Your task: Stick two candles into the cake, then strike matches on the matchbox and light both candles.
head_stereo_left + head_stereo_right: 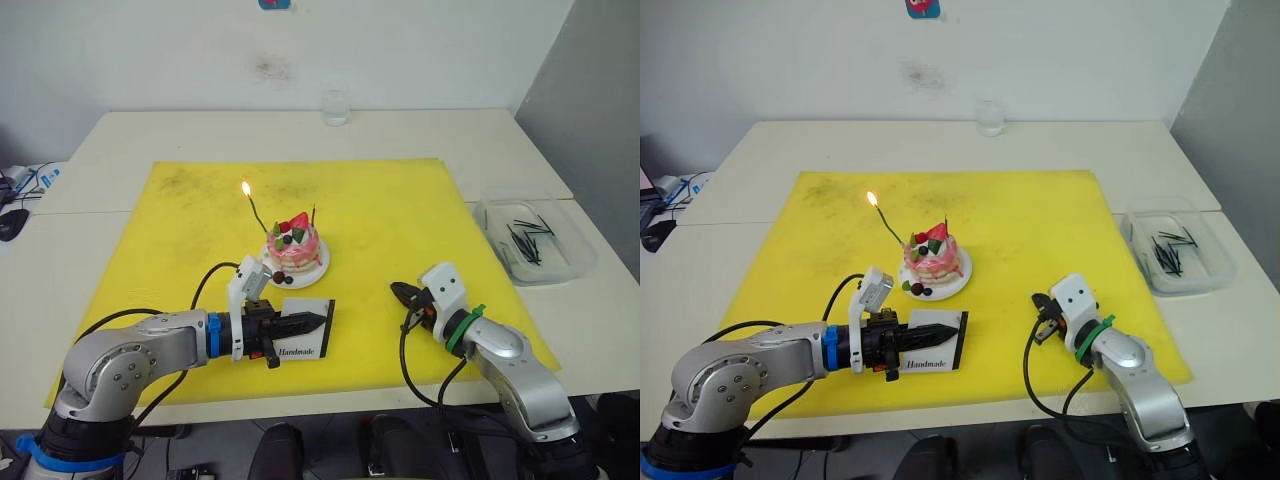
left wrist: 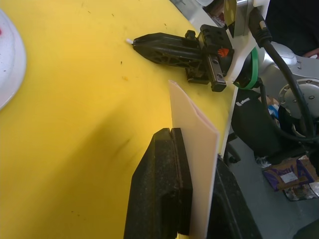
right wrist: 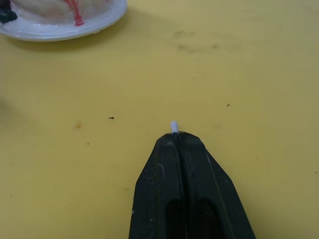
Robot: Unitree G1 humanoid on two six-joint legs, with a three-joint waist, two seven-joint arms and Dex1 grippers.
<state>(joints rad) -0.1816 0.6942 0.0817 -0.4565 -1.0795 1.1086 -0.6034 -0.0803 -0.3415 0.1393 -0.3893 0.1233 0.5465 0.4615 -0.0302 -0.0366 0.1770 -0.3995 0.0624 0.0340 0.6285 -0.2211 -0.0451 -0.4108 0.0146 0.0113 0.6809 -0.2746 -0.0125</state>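
We count one cake, pink-frosted, on one small white plate near the middle of the yellow mat. Two candles stand in it. The green candle rises tilted from the cake's left side and carries a flame at its tip. The dark red candle stands at the cake's right rear, and we see no flame on it.

One matchbox, white with a black edge and the word "Handmade", is held up above the mat just in front of the plate. The left gripper holds it: in the left wrist view the box stands on edge with the black fingers pressed against its flat face, so we record the jaws as pinching the box.

The right gripper lies low over the mat, to the right of the matchbox and well apart from it. Its jaws are pressed together. In the right wrist view a small pale tip pokes out between the closed fingertips. We read it as the end of one match, its shaft hidden inside the fingers.

One clear tray rests on the table right of the mat and holds a loose heap of spare matches, too tangled for us to count. One clear glass stands at the table's far edge.
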